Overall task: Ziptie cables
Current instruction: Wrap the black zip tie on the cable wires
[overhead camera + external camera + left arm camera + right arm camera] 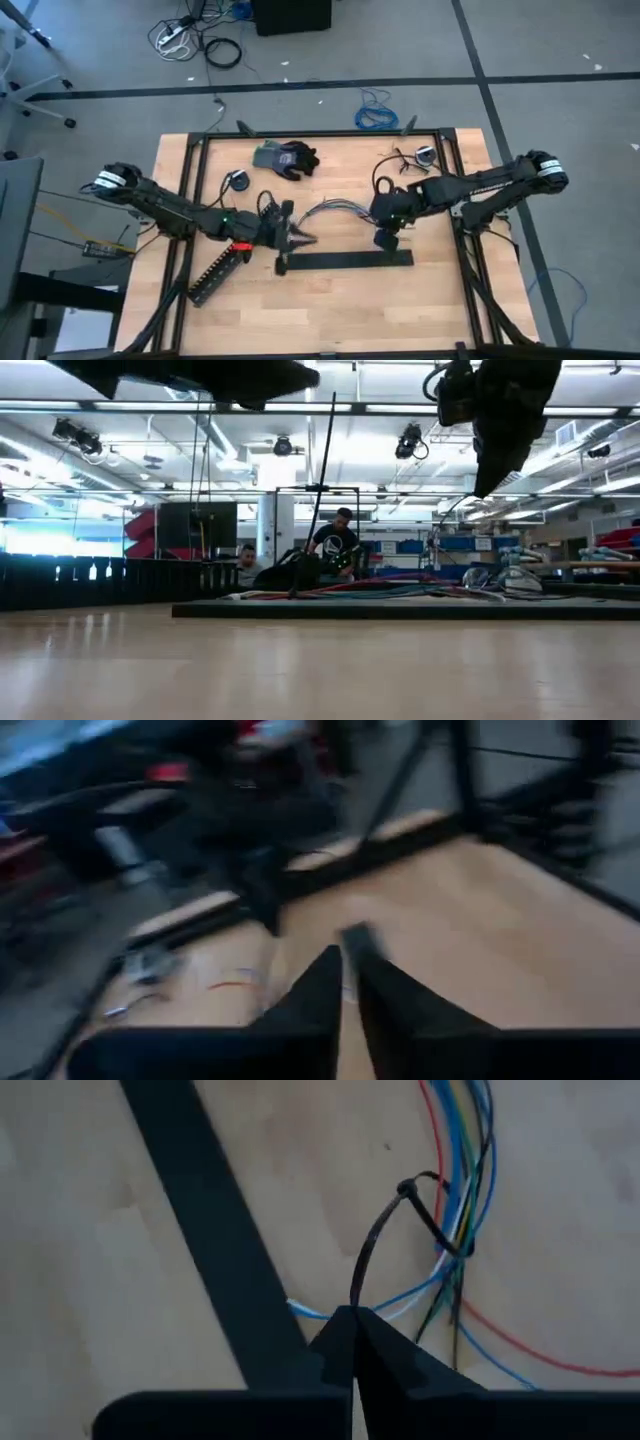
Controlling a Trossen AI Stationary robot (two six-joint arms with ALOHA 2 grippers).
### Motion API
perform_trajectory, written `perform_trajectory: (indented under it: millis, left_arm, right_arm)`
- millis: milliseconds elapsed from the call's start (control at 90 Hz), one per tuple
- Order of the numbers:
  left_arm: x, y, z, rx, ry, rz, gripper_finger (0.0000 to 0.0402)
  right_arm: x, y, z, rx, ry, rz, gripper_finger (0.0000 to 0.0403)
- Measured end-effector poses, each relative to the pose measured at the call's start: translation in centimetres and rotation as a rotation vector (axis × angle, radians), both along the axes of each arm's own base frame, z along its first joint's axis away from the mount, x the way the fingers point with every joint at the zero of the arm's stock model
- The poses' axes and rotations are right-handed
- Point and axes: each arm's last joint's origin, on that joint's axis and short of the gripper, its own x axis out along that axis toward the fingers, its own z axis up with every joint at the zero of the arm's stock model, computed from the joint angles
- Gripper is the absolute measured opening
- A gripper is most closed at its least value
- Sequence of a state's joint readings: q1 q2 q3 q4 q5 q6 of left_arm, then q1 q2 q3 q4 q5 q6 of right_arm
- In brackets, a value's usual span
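Note:
The cables (335, 208) lie in an arc on the table's middle, thin blue, green, white and red wires (462, 1150). A thin black ziptie (400, 1205) loops around them. My right gripper (385, 238) (352, 1315) is at the arc's right end, shut on the ziptie. My left gripper (305, 238) (348, 982) hovers at the arc's left end, fingers slightly open, with nothing visible between them; its wrist view is blurred. My right gripper pinches the ziptie's free tail (357, 1292) between its two fingertips. The strip rises from the fingers to its head (405, 1186), and its loop wraps the wires (452, 1240). The wires lie on the table.
A wide flat black bar (345, 260) lies just near of both grippers. A slotted black duct (215, 275) lies near left. Dark gloves (285, 157) sit at the far side, with round items (237, 181) (425, 155) nearby. A black frame (190, 200) borders the table.

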State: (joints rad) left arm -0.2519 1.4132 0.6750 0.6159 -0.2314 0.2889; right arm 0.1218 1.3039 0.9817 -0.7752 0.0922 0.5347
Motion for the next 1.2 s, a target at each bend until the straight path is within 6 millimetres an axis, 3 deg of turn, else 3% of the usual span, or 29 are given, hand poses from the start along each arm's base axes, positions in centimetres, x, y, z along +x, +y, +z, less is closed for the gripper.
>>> perform_trajectory:
  millis: [156,267,422,578,889,1200]
  left_arm:
    - [2.1,1.7,0.6,-0.163,-0.005,-0.089,0.0107]
    - [4.1,2.9,0.6,-0.188,0.027,-0.217,0.0124]
    - [7.0,4.8,0.2,-0.163,0.072,-0.223,0.0126]
    - [9.4,7.3,-2.0,-0.153,0.177,-0.174,0.0126]
    - [11.8,12.7,-3.7,-0.255,0.178,-0.229,0.0126]
    - [14.6,14.0,-5.4,-0.334,0.209,-0.347,0.0126]
  right_arm:
    - [0.1,-0.7,0.0,0.026,0.006,0.013,0.0]
    - [0.1,-1.0,0.0,0.037,0.004,0.015,0.0]
    - [0.1,-1.4,0.0,0.059,0.009,0.021,0.0]
    - [0.3,-1.4,0.1,0.082,-0.018,0.056,0.0]
    - [0.3,-1.5,0.6,0.092,-0.054,0.11,0.0]
    - [0.4,-3.0,0.9,0.092,-0.093,0.109,0.0]
